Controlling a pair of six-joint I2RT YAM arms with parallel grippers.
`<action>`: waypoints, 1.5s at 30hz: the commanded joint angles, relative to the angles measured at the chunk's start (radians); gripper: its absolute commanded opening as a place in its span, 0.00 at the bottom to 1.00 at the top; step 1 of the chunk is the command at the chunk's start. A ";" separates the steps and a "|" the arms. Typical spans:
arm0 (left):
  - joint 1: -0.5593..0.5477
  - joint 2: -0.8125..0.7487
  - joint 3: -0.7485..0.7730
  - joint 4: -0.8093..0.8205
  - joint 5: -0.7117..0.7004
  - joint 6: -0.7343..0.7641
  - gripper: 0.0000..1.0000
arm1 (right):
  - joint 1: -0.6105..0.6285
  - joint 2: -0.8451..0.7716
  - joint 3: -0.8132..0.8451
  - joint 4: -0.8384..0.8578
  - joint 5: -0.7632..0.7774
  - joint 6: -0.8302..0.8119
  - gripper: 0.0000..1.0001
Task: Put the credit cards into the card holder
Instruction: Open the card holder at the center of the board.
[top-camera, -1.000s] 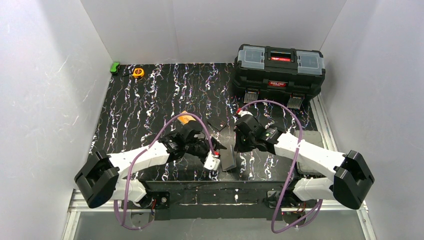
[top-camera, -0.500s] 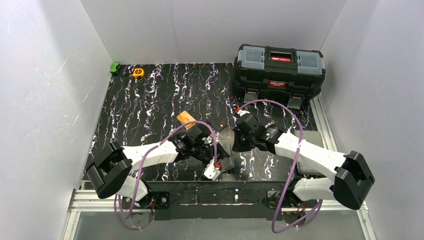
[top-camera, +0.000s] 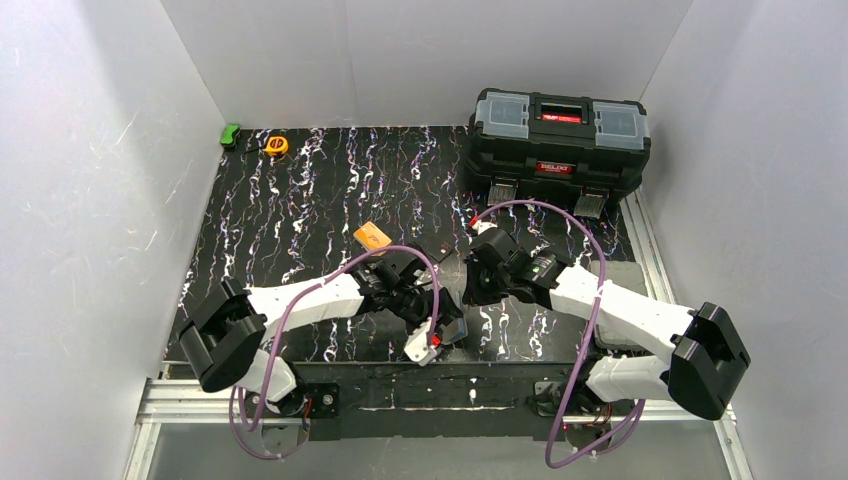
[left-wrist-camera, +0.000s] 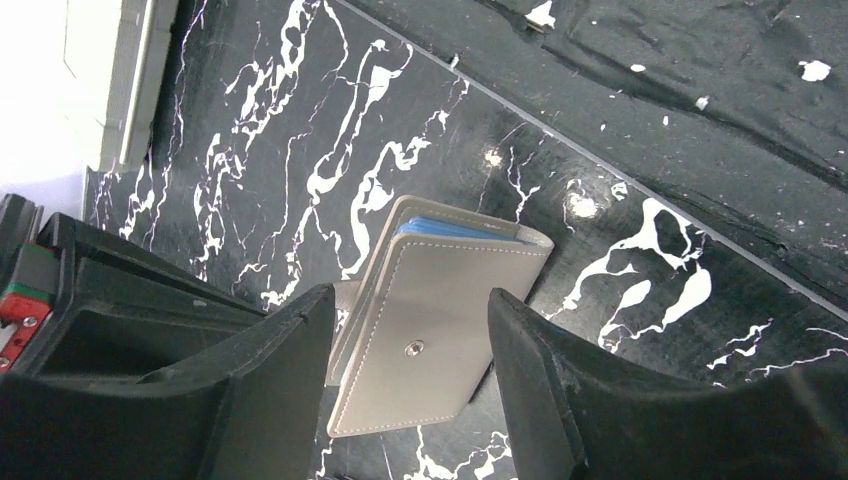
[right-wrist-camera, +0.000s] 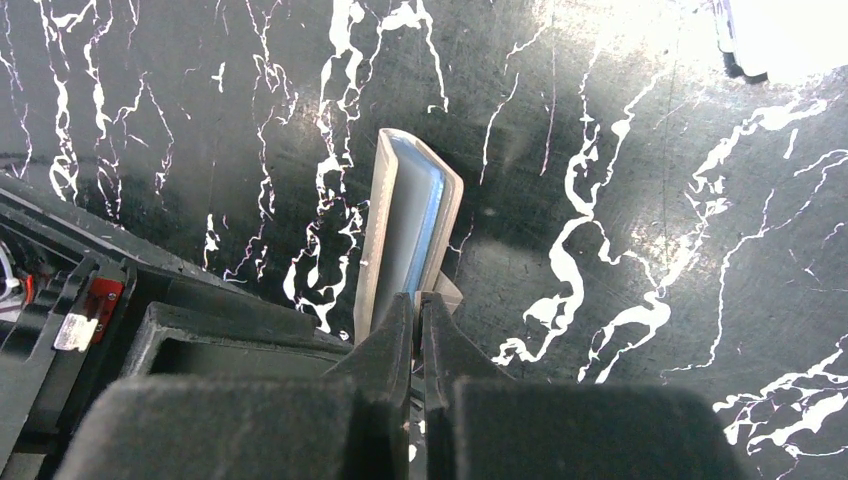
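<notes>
Stitched taupe leatherette card holder (left-wrist-camera: 437, 322) (1 round snap stud) is held above the glossy black-marbled bench (left-wrist-camera: 250, 150) between the left hand's (left-wrist-camera: 410, 300) spread fingers; right hand (right-wrist-camera: 418, 305) pinched together.

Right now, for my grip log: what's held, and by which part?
Right claw pinches the card holder by its near edge. Left claw open, straddling it.
</notes>
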 joint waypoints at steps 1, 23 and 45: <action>-0.010 -0.013 0.012 -0.056 0.013 0.071 0.56 | 0.011 -0.019 0.048 0.035 -0.014 -0.010 0.01; -0.003 -0.057 0.042 -0.254 -0.212 0.022 0.33 | 0.019 -0.006 0.029 0.040 0.008 -0.030 0.01; 0.008 -0.029 0.030 -0.242 -0.377 -0.235 0.29 | 0.020 0.058 -0.101 0.071 0.045 -0.031 0.01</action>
